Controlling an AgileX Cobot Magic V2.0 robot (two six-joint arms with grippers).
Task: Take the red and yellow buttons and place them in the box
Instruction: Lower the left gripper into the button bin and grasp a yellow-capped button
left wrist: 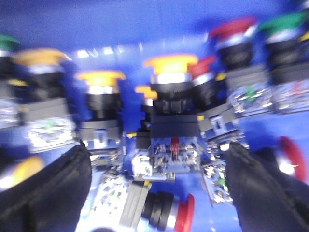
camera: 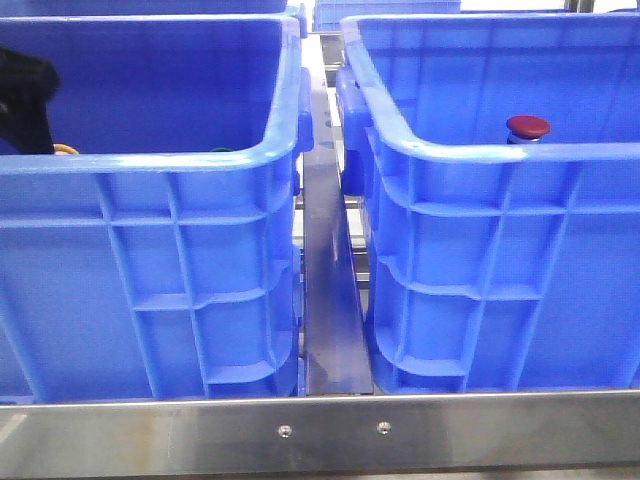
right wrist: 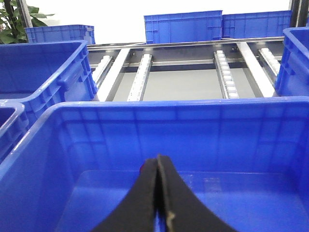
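While two blue crates point(camera: 200, 270) stand abreast, one red button point(camera: 527, 127) in right crate; left gripper point(left wrist: 157, 188) spread, right gripper point(right wrist: 158, 193) pressed together.

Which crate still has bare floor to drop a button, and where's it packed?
Right crate: floor mostly bare blue ahead of the shut right gripper, bordered by the far wall; the front view shows one red button there. Left crate: crowded. The left wrist view shows buttons packed around the open left gripper, including a yellow button.
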